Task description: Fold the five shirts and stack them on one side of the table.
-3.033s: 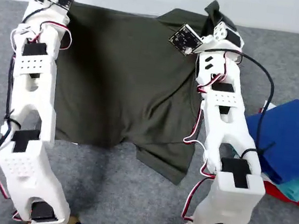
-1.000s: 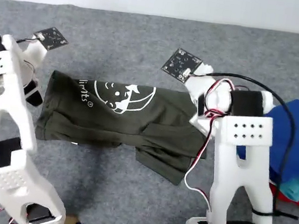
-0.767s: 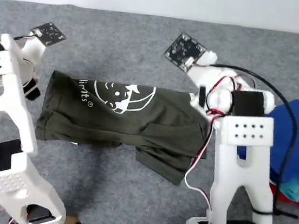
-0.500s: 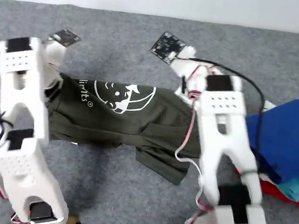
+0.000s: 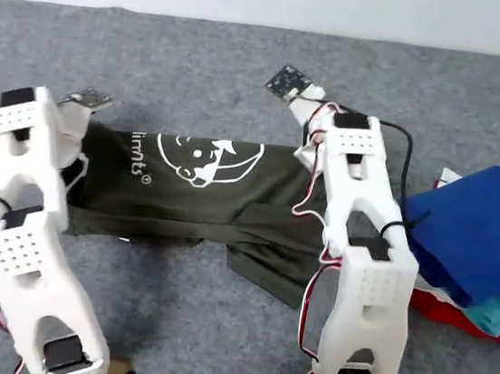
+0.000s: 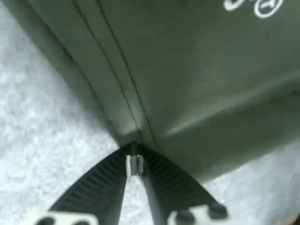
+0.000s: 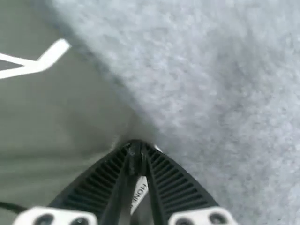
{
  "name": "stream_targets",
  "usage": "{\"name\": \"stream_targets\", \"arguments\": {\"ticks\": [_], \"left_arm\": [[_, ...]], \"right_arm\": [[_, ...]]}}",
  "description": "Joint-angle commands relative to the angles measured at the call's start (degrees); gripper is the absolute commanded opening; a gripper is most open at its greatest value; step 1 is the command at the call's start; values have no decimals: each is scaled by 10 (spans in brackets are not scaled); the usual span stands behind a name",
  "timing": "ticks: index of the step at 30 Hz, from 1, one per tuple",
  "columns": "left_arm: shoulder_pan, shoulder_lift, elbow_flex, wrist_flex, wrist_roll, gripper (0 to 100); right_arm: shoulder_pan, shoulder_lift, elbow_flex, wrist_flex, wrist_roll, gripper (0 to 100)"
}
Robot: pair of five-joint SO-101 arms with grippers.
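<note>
Surface [image 5: 246,68]: grey, carpet-like.
Olive shirt [image 5: 204,190]: lies flat at centre frame, folded into a band. Long axis runs left to right. One loose flap juts out at lower right.
Stack of folded shirts [image 5: 476,242]: right edge of the frame, apart from the band, blue one on top.
Left pincer [image 6: 134,164]: clenched, tips at the band's left end where the seams converge. Whether cloth is caught cannot be told.
Right pincer [image 7: 133,152]: clenched, tips at the band's upper right edge. Grip on cloth unclear.
White print [image 5: 201,158]: upper left part of the band.
Governing relation: one pincer stands at each end of the long axis. The stack lies beyond the right end, nearer the right arm, so a crosswise fold probably closes toward that side.
</note>
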Motion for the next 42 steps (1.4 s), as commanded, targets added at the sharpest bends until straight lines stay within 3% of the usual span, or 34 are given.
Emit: {"name": "stream_targets", "arguments": {"ticks": [1, 10, 13, 17, 24, 27, 33, 40, 42], "left_arm": [[-24, -10, -9, 24, -23, 5], [-5, -168, -9, 20, -20, 5], [27, -190, -7, -20, 31, 5], [68, -159, -7, -115, 121, 5], [83, -18, -18, -222, 149, 5], [51, 40, -56, -218, 148, 5], [-9, 115, -211, -131, 147, 5], [2, 130, -413, 18, 132, 5], [8, 127, -442, 25, 135, 5]], "right_arm": [[16, 14, -119, 60, -9, 9], [-44, 21, -310, 215, -11, 9], [-65, 23, -295, 207, -11, 9], [-70, 66, -279, 175, -11, 9], [-42, 137, -280, 126, -11, 9], [-18, 149, -280, 118, -11, 9], [22, 153, -280, 118, -9, 9], [14, 137, -340, 164, -11, 9], [0, 134, -379, 193, -11, 9]]}}
